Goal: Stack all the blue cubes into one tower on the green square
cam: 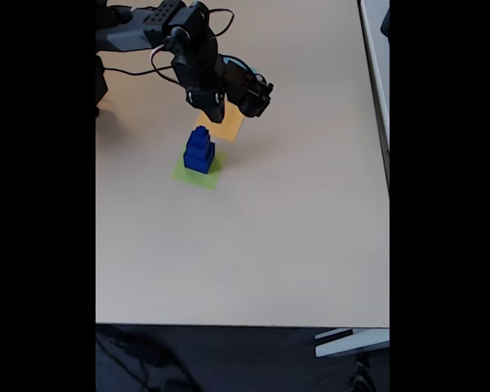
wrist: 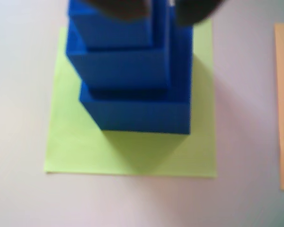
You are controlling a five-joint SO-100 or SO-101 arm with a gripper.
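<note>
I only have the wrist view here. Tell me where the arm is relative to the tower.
Observer: In the fixed view the gripper hangs above the tower, at its far side.
Operator: Report whether it grips the top cube.
Observer: It does not; the gripper is empty. Whether it is shut I cannot tell; the fixed view is too small there.
Operator: Say what lies under the arm.
Observer: The orange-yellow square, just beyond the green square, partly covered by the gripper.
Operator: Describe the rest of the table.
Observer: The table stretches bare toward the near edge.

The wrist view is soft and blurry, brightly lit. The tower (wrist: pixel 132 71) drops a dim shadow on the green square (wrist: pixel 75 146). The fixed view is small, washed-out, with black side bars.
</note>
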